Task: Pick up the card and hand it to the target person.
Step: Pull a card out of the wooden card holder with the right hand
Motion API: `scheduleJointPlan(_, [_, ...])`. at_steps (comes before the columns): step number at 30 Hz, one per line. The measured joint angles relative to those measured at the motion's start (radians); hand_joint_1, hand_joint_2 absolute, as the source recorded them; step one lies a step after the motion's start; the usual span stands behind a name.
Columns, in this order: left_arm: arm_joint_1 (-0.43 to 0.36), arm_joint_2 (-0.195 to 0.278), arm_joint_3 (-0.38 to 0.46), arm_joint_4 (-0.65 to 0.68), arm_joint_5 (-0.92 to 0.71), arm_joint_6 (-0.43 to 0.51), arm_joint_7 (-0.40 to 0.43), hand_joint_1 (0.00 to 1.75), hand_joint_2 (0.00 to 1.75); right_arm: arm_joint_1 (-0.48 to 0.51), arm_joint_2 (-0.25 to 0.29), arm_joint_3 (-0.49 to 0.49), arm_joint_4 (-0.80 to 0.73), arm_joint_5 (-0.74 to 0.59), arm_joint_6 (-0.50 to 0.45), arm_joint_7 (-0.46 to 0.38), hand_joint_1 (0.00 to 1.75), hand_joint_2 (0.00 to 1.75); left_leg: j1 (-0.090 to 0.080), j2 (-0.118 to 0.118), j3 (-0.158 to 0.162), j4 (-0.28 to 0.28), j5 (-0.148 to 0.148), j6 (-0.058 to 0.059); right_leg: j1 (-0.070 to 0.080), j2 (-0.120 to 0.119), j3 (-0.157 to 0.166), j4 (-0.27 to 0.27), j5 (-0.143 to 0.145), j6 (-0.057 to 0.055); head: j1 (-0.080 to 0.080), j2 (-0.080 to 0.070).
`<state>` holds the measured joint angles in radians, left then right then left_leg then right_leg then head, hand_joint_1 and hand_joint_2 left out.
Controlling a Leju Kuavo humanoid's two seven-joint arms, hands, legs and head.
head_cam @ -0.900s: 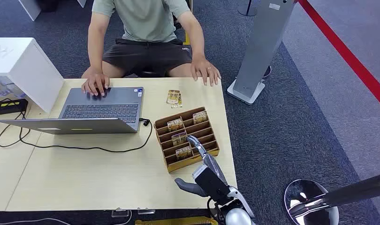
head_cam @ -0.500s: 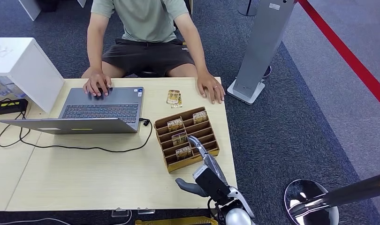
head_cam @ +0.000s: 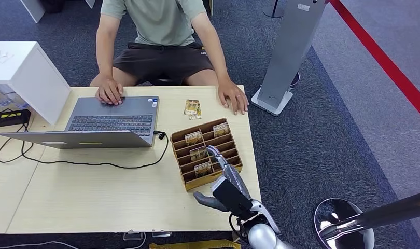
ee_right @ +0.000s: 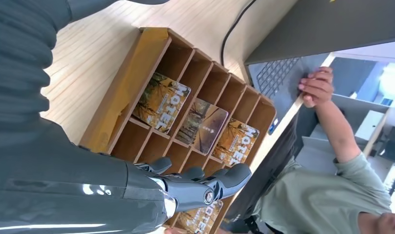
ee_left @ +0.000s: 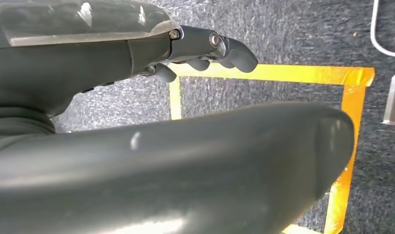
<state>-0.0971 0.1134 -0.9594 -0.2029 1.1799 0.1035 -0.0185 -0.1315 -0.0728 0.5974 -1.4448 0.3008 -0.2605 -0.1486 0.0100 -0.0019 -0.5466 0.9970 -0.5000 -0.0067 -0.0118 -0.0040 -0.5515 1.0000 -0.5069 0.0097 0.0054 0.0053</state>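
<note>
The nearest card [head_cam: 203, 167] stands in the near slot of the wooden rack [head_cam: 183, 178], at the table's right; two more sit behind it, and the right hand [head_cam: 224, 179] hovers over them, fingers [ee_right: 225, 179] spread, holding nothing; closing here may pinch a divider or the wrong card, or tip the rack; left hand [ee_left: 205, 48] hangs empty, fingers loosely curled.

The right robot hand [ee_right: 186, 187] hides part of the farthest card [ee_right: 203, 216] in the wooden rack [ee_right: 118, 92].
</note>
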Motion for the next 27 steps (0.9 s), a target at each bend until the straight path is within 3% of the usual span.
scheduleJointPlan(6, [0.0, 0.014, 0.0, 0.0, -0.004, -0.013, -0.043, 0.0, 0.0, -0.045, -0.013, -0.001, -0.017, 0.154, -0.002, 0.16, 0.0, 1.75, 0.0, 0.0, 0.0, 0.0, 0.0, 0.0, 0.0, 0.0, 0.0, 0.0, 0.0, 0.0, 0.0, 0.0])
scheduleJointPlan(10, [0.0, 0.014, 0.0, 0.0, -0.011, -0.018, -0.054, 0.0, 0.0, -0.092, -0.03, -0.001, -0.05, 0.329, 0.036, 0.322, 0.06, 1.75, 0.0, 0.0, 0.0, 0.0, 0.0, 0.0, 0.0, 0.0, 0.0, 0.0, 0.0, 0.0, 0.0, 0.0])
scheduleJointPlan(13, [0.0, 0.014, -0.001, 0.0, -0.021, -0.02, -0.046, 0.0, 0.0, -0.142, -0.039, 0.001, -0.083, 0.46, 0.107, 0.456, 0.26, 1.75, 0.0, 0.0, 0.0, 0.0, 0.0, 0.0, 0.0, 0.0, 0.0, 0.0, 0.001, 0.0, 0.0, 0.0])
scheduleJointPlan(17, [0.0, 0.014, -0.002, 0.0, -0.023, -0.019, -0.036, 0.0, 0.0, -0.209, -0.045, 0.009, -0.124, 0.581, 0.198, 0.582, 0.89, 1.75, 0.0, 0.0, 0.0, 0.0, 0.0, 0.0, 0.0, 0.0, 0.0, 0.0, 0.001, 0.0, 0.0, 0.0])
scheduleJointPlan(23, [0.0, 0.014, -0.002, 0.0, -0.021, -0.019, -0.037, 0.0, 0.0, -0.292, -0.057, 0.045, -0.167, 0.63, 0.283, 0.683, 0.87, 1.75, 0.0, 0.0, 0.0, 0.0, 0.0, 0.0, 0.0, 0.0, 0.0, 0.0, 0.001, 0.0, 0.0, 0.0])
scheduleJointPlan(27, [0.0, 0.013, -0.002, 0.0, -0.014, -0.019, -0.037, 0.0, 0.0, -0.332, -0.059, 0.083, -0.173, 0.618, 0.31, 0.723, 1.29, 1.75, 0.0, 0.0, 0.0, 0.0, 0.0, 0.0, 0.0, 0.0, 0.0, 0.0, 0.001, 0.0, 0.0, 0.0])
